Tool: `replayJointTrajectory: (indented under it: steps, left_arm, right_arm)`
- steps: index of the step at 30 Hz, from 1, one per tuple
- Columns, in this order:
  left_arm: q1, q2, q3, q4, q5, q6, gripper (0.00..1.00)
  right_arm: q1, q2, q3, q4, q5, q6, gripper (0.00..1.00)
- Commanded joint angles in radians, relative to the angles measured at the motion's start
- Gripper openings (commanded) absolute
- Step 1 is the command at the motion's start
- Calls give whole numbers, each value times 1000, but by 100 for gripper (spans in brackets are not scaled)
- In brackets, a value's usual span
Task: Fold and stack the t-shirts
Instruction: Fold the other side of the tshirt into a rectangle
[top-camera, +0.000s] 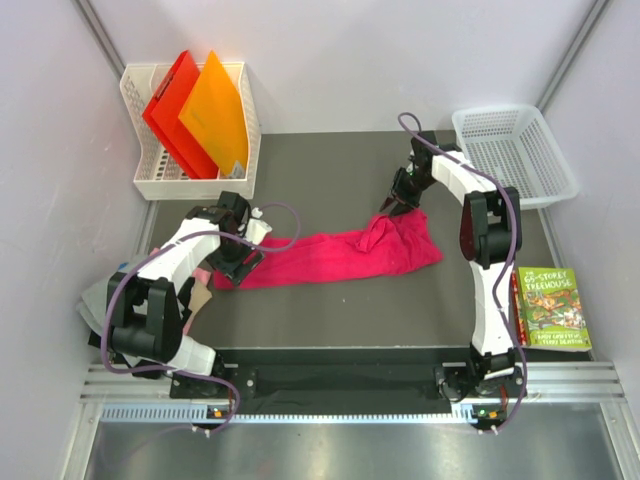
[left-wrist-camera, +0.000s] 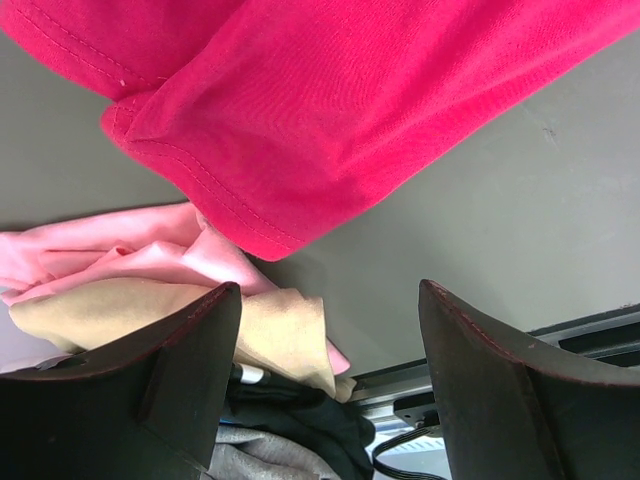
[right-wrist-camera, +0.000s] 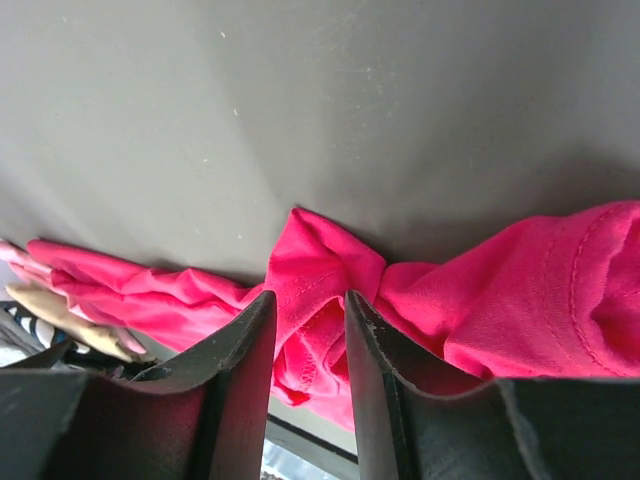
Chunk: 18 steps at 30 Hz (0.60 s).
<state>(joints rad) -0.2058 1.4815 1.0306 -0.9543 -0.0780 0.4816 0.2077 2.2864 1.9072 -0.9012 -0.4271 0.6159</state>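
**One magenta t-shirt (top-camera: 340, 255), bunched up and not yet folded**

It lies across the middle of the table (top-camera: 330, 170) as a long rumpled band. One end sits under my left claw (left-wrist-camera: 330, 290) and the other, humped end sits at my right claw (right-wrist-camera: 310, 297).

My left claw is spread wide with nothing between its fingers. A stitched hem corner of the shirt lies on the table just ahead of it. My right claw has its fingers drawn almost together, and a fold of magenta shows in the narrow slit. I cannot tell whether I am pinching that fold or only poised over it.

I judge this cloth to be light, limp and without any stiffness. Lifted by one point it would likely sag into a rope, and dragged it would likely wrinkle rather than slide flat. It probably needs spreading before any fold will hold.

The doubled, stitched hem looks like the firmest place to grip. I would take that corner with the left claw and a matching seam edge with the right, closing fully because the fabric is thin.

A pale pink t-shirt (left-wrist-camera: 120, 250) and a tan t-shirt (left-wrist-camera: 150, 310) lie right against the left end. A careless grab there could catch them too.
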Motion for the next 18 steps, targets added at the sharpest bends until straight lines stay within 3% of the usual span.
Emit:
replayJointTrajectory:
  steps: [1, 11, 18]
  left_arm:
    - [3, -33, 25, 0, -11, 15, 77]
    - [3, -29, 29, 3, -6, 15, 77]
    - [3, -20, 42, 0, -5, 15, 77]
  right_arm:
    - [7, -15, 43, -18, 28, -39, 34]
    - [-1, -51, 64, -79, 100, -99, 35]
    - [5, -27, 65, -45, 54, -67, 35]
